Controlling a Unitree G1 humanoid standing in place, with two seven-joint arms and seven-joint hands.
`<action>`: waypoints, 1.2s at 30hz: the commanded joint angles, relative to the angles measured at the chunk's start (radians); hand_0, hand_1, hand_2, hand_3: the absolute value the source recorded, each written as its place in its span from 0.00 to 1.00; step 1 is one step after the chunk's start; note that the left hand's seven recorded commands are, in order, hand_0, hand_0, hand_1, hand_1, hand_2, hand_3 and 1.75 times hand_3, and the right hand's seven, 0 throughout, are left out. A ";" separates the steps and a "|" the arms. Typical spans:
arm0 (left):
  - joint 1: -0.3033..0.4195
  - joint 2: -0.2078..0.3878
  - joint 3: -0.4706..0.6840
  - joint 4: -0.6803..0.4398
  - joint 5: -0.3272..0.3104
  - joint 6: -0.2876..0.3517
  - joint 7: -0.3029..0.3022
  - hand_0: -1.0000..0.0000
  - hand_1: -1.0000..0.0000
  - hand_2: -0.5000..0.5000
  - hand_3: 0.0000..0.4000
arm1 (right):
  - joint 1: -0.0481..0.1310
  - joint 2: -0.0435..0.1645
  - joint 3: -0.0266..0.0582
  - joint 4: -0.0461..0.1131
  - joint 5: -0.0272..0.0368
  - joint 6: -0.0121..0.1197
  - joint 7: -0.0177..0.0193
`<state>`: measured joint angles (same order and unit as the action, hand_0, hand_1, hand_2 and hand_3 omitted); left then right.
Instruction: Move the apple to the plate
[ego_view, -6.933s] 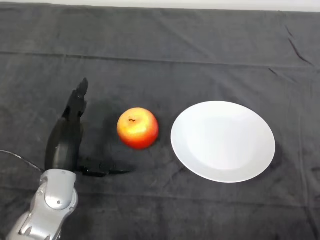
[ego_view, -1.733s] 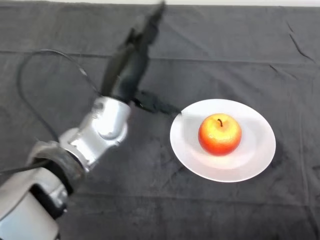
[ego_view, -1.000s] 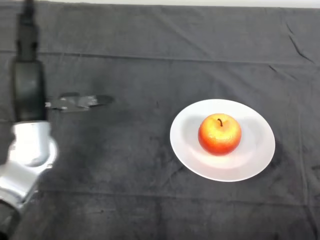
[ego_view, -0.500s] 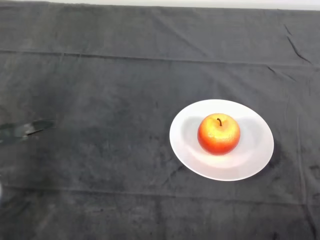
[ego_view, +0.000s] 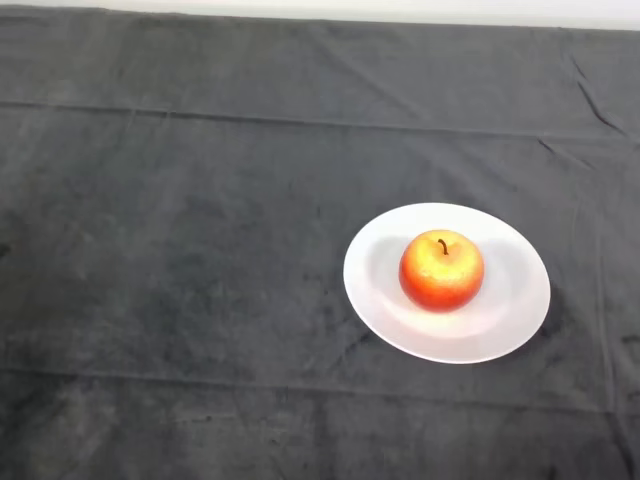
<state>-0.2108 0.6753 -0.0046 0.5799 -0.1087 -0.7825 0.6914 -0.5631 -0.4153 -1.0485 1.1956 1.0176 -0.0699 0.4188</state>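
A: What else is in view?

B: Only the table under a dark charcoal cloth (ego_view: 200, 300) that fills almost the whole view.

A: Does it lie flat?

B: Mostly. A long straight fold line (ego_view: 300, 120) crosses it from side to side in the far part, a fainter one (ego_view: 250, 382) crosses near the front, and small wrinkles (ego_view: 592, 95) sit at the far right. A pale narrow strip (ego_view: 400, 10) shows beyond its far edge.

apple (ego_view: 441, 271): red-yellow, upright, stem up | on plate (ego_view: 515, 315): white, round, right of centre
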 joint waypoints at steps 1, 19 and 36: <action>0.016 0.032 0.034 0.033 0.026 -0.023 0.015 1.00 1.00 0.50 0.00 | 0.010 -0.009 -0.0119 -0.019 0.0110 -0.004 0.0006; -0.010 -0.018 0.108 0.085 0.126 -0.045 0.026 1.00 1.00 0.50 0.00 | 0.010 -0.010 -0.0122 -0.019 0.0114 -0.004 0.0007; -0.034 -0.044 0.157 0.150 0.158 -0.086 -0.012 1.00 1.00 0.50 0.00 | 0.009 -0.010 -0.0124 -0.018 0.0116 -0.005 0.0012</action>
<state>-0.2137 0.6367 0.1030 0.6884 0.0308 -0.8445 0.6853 -0.5631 -0.4153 -1.0483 1.1956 1.0176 -0.0698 0.4188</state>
